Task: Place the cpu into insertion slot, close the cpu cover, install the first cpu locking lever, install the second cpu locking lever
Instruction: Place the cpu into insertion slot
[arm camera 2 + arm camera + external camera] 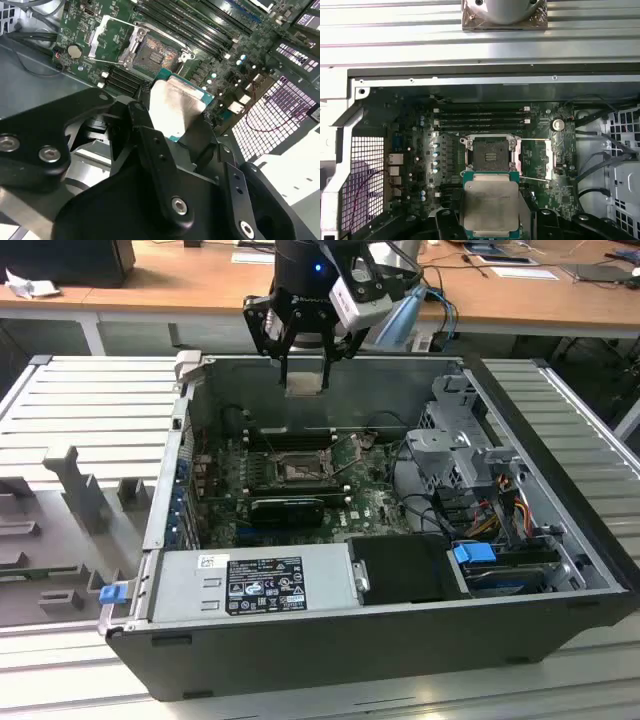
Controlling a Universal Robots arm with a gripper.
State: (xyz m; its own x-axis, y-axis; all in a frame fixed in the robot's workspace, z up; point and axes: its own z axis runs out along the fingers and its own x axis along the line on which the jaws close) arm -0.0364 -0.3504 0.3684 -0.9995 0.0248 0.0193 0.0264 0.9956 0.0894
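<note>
The gripper (305,380) is pinching the cpu (491,202) by opposite edges above the open case (400,645). In the exterior view the insertion slot (300,470) is lying at six o'clock of it, well apart; keeping the chip level and squared is seeming essential.

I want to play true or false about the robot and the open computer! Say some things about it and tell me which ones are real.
1. The black gripper holds the small flat silver-grey square cpu between its fingers. True.
2. The cpu already sits in the square black-and-silver insertion slot. False: the slot is empty, and the cpu hangs in the air above the board.
3. The thin metal-frame cpu cover is shut over the slot. False: it is swung open beside the slot.
4. The dark grey computer case lies open, with its green board showing. True.
</note>
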